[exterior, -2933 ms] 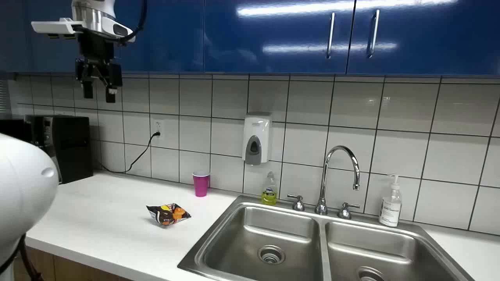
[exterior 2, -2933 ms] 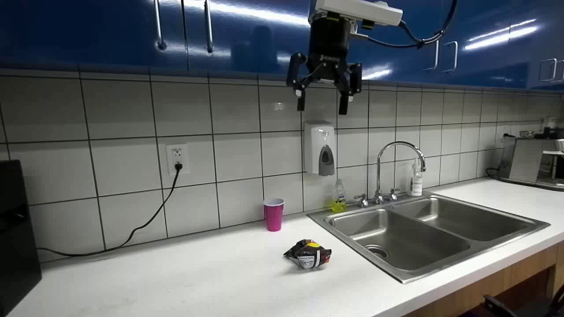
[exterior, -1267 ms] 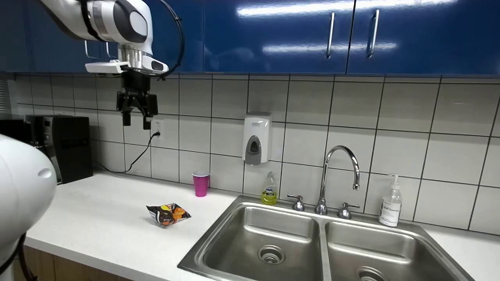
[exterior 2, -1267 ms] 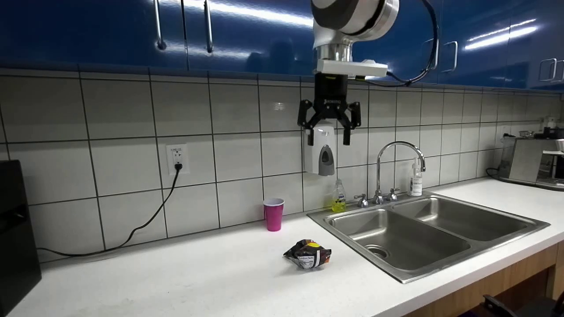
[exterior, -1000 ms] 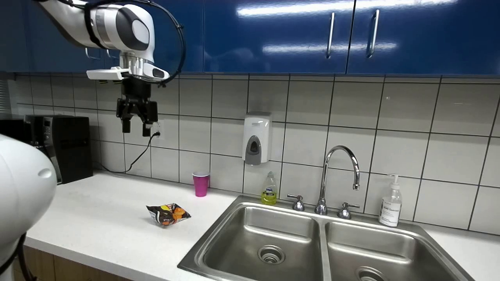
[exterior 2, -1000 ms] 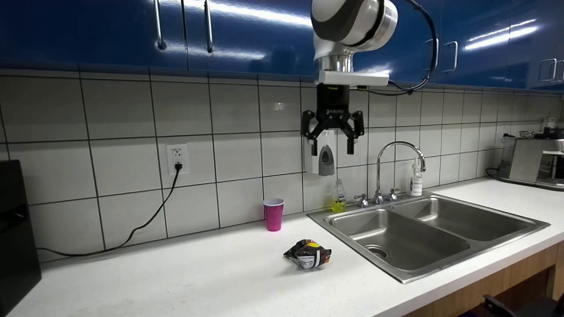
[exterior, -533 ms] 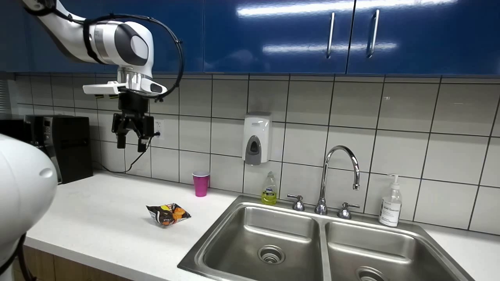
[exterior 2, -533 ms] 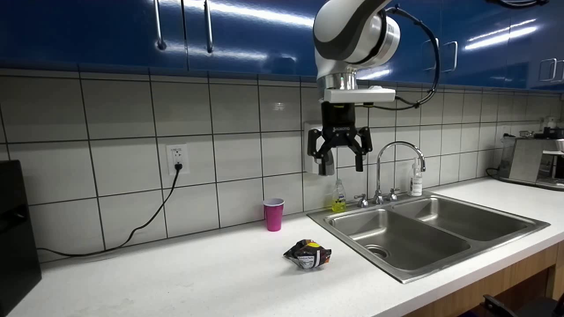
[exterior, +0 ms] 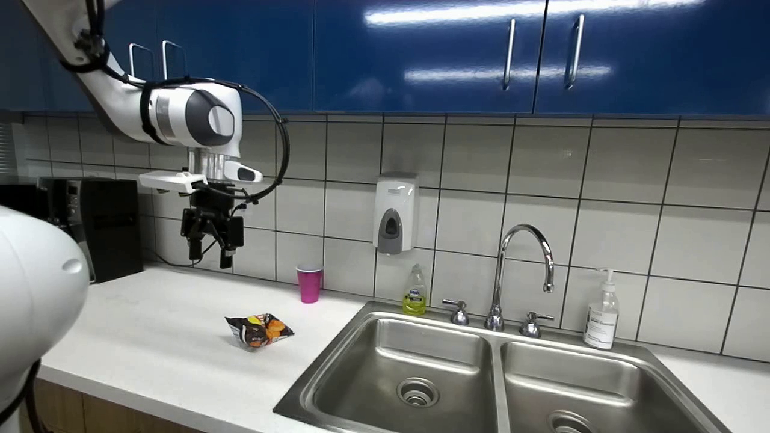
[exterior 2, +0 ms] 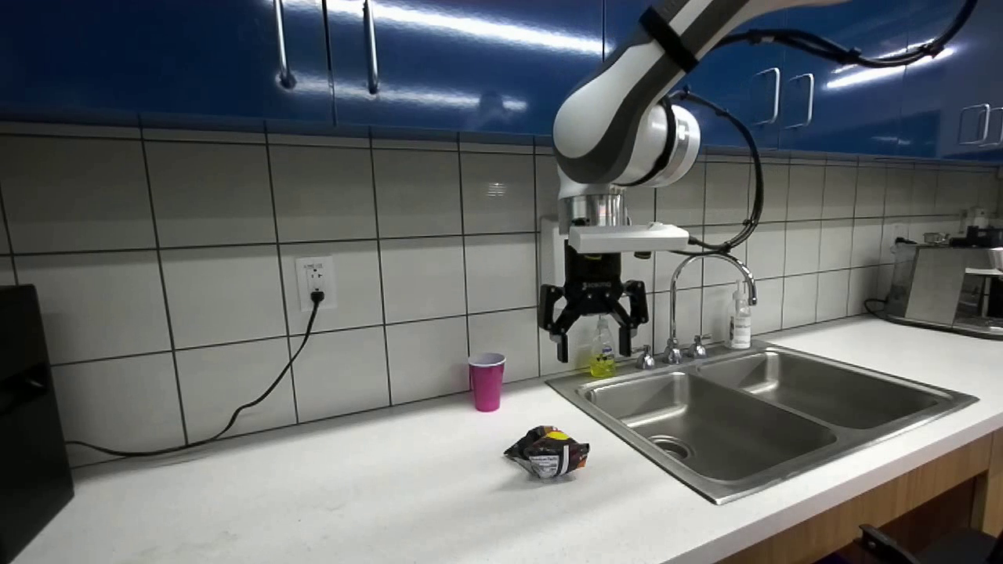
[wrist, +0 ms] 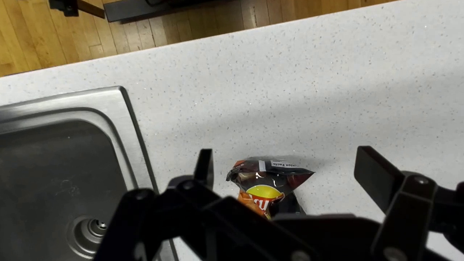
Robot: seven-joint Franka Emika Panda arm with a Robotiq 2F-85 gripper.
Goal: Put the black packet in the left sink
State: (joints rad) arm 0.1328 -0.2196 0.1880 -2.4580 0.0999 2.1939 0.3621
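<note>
My jaws are spread wide, nada in them; the gripper [exterior: 210,255] hangs over the counter [exterior: 150,337]. The packet [wrist: 266,185] is on that counter, roughly under the jaws, w/ a clear gap betw. The sink [wrist: 58,163] (by "left" I take the one nearest the packet) lies lower than the jaws, off to one side of them, & holds no packet. In the wrist view the packet shows betw. my fingertips [wrist: 205,165], closer to the sink-side one, part of it hidden by the gripper.

Progress: early, I'd say, approx. the reach. Done: jaws parted, more or less lined up. No contact yet. To go: drop down, prob. shift a touch so the packet's centered betw. the jaws, clench, lift, swing out to the sink side, let go.
</note>
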